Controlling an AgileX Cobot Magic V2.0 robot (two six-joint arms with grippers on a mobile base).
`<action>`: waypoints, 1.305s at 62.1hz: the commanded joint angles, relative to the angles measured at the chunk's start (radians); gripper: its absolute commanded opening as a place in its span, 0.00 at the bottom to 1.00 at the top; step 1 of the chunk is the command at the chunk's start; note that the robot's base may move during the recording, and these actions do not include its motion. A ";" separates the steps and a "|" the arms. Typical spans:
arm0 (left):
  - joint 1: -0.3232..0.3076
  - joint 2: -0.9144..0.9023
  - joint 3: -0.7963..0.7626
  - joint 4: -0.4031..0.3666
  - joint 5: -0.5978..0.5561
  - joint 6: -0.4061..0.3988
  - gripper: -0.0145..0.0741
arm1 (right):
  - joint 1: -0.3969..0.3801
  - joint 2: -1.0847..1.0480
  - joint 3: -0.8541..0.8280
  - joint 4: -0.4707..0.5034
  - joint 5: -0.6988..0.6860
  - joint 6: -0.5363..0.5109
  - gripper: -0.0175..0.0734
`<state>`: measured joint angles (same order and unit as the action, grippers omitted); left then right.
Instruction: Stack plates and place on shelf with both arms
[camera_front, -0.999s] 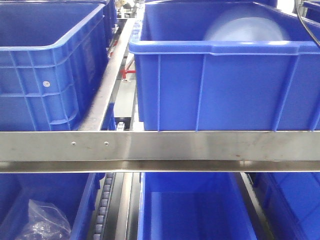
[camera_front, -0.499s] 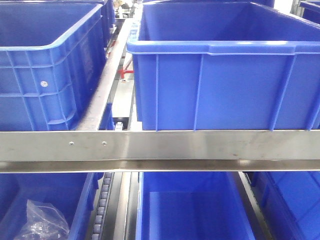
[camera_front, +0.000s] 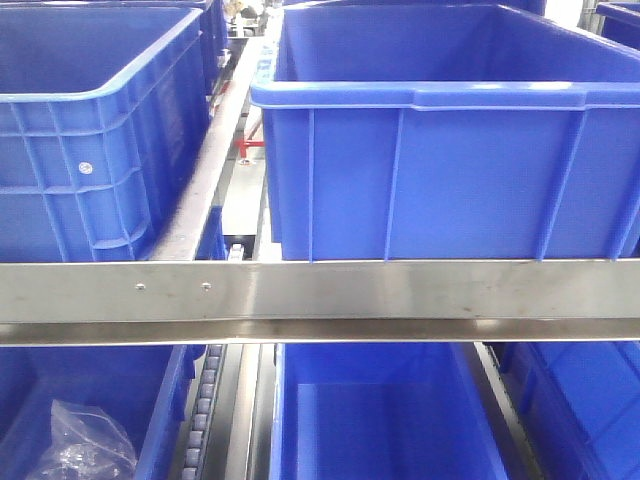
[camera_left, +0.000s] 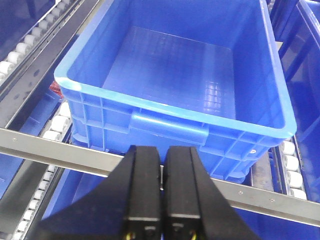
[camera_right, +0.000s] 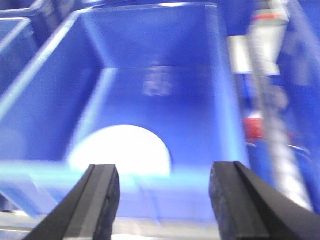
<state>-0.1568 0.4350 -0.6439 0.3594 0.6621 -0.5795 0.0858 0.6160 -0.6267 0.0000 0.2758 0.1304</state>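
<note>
The plates (camera_right: 120, 150) show in the right wrist view as one pale round disc lying flat on the floor of a blue crate (camera_right: 160, 75); blur hides whether it is a stack. My right gripper (camera_right: 165, 172) stands open just before that crate's near rim, with nothing between its fingers. My left gripper (camera_left: 162, 150) is shut and empty, over the shelf's steel front rail (camera_left: 50, 150), facing a blue crate (camera_left: 170, 120) with nothing in it. In the front view the shelf rail (camera_front: 400, 295) runs across below a large blue crate (camera_front: 440, 170); no plate or gripper shows there.
Another blue crate (camera_front: 90, 130) stands at the upper left. A lower-tier crate holds a clear plastic bag (camera_front: 85, 445). Roller tracks (camera_front: 205, 410) run between the crates, and a red part (camera_front: 245, 148) sits in the gap behind.
Two seconds ago a pale round plate rose above the big crate's rim in the front view; it has dropped out of sight. The cable at the top right has also left the frame.
</note>
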 joint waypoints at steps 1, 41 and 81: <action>0.002 0.007 -0.027 0.013 -0.079 -0.005 0.27 | -0.053 -0.108 0.041 0.000 -0.090 -0.001 0.75; 0.002 0.007 -0.027 0.013 -0.079 -0.005 0.27 | -0.087 -0.312 0.176 0.000 -0.018 -0.001 0.27; 0.002 0.007 -0.027 0.013 -0.079 -0.005 0.27 | -0.090 -0.409 0.240 -0.009 0.035 -0.001 0.27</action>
<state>-0.1568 0.4350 -0.6439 0.3594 0.6621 -0.5795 0.0036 0.2433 -0.3918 0.0000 0.3676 0.1304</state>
